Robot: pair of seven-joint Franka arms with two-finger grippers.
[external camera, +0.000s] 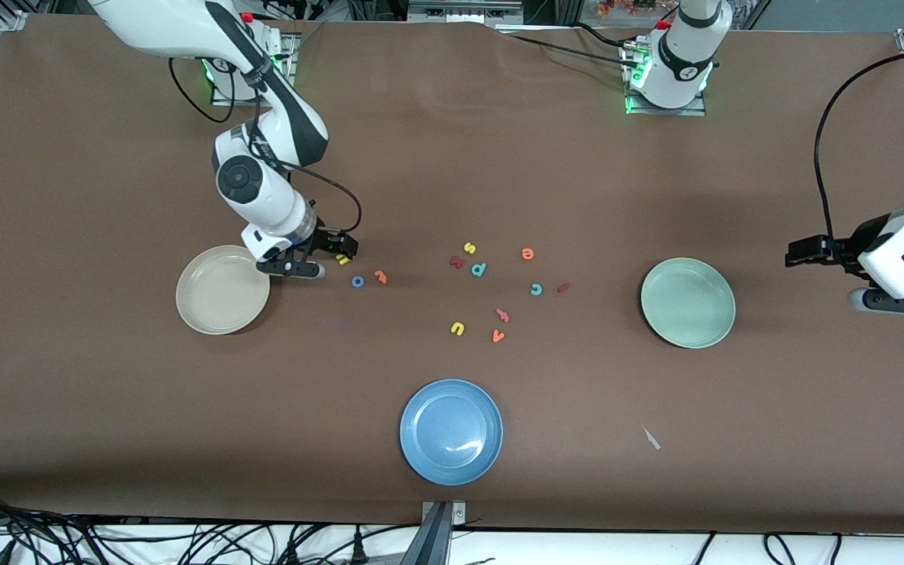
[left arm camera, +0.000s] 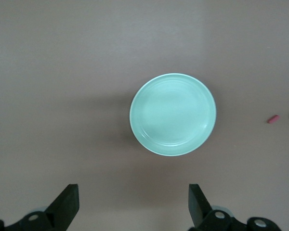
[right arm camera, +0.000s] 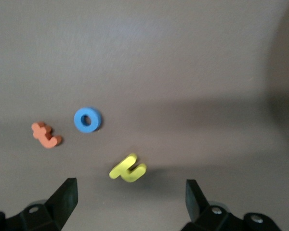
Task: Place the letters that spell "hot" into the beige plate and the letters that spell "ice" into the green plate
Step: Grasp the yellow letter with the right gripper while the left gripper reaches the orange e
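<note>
Yellow h point(external camera: 343, 259) lies just off the right jaws point(external camera: 325, 256), which are spread and empty.

Front view: the h, blue o point(external camera: 358, 281) and orange t point(external camera: 380, 276) sit together beside the beige plate point(external camera: 222, 289), toward the right arm's desk end; i point(external camera: 563, 288), c point(external camera: 535, 289) and e point(external camera: 527, 253) lie nearer the green plate point(external camera: 687, 302). The left jaws point(external camera: 801, 253) are spread and moving, past that plate.
Left wrist view: green plate point(left arm camera: 173, 114) bare.
Right wrist view: h point(right arm camera: 128, 169) lies between the spread fingers point(right arm camera: 63, 197), long axis slanted across the gap.

The h point(external camera: 343, 259) is flanked by bare desk point(external camera: 389, 188); the o point(external camera: 357, 281) lies near, the beige plate point(external camera: 222, 289) close by.
</note>
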